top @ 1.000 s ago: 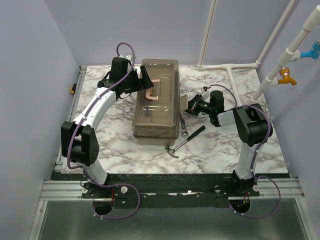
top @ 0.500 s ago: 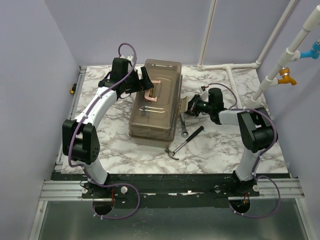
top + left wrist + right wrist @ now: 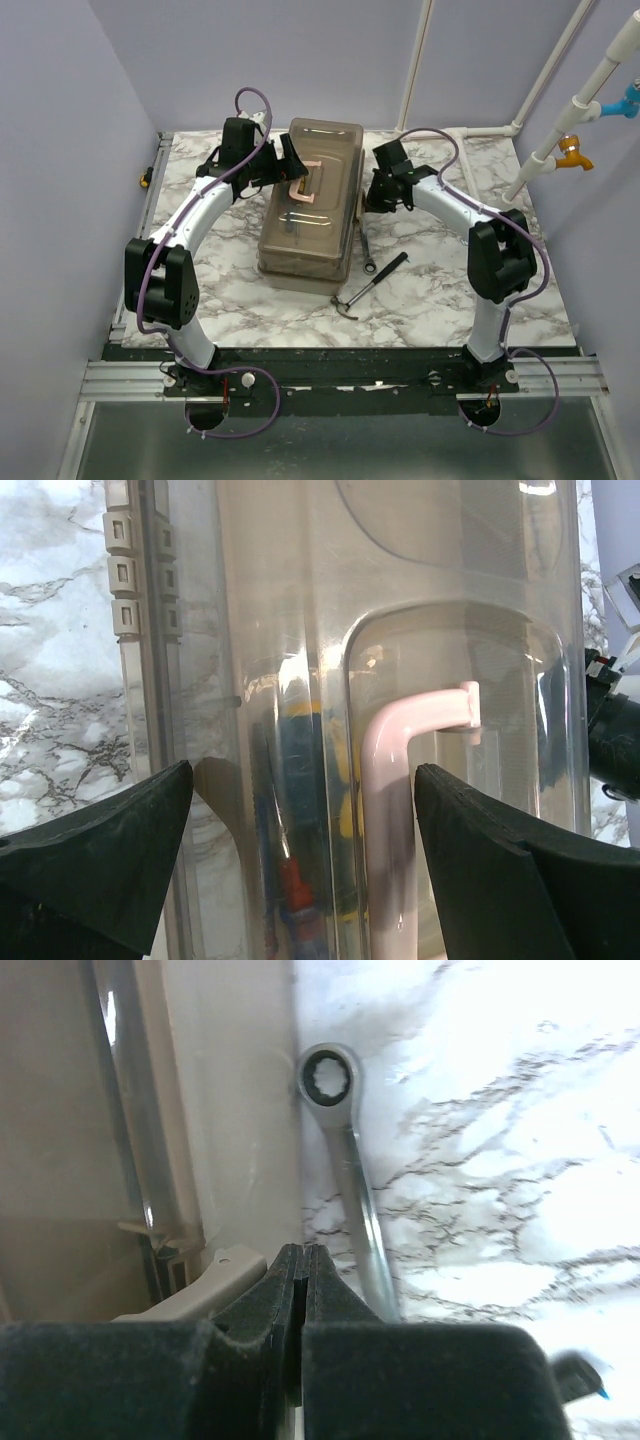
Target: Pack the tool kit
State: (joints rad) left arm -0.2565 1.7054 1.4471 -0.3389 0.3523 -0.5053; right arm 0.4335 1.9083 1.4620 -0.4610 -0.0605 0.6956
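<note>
The toolbox (image 3: 308,205) sits lid shut on the marble surface (image 3: 450,290), upper middle of the top view. The left jaws stand wide apart with its pink handle (image 3: 392,810) between them. The right jaws are pressed together just beside its right wall, above the wrench (image 3: 345,1160).

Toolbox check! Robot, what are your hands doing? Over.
Left gripper open over pink handle. Right gripper shut, empty, beside toolbox. Lid closed; wrench, hammer out on table.
</note>
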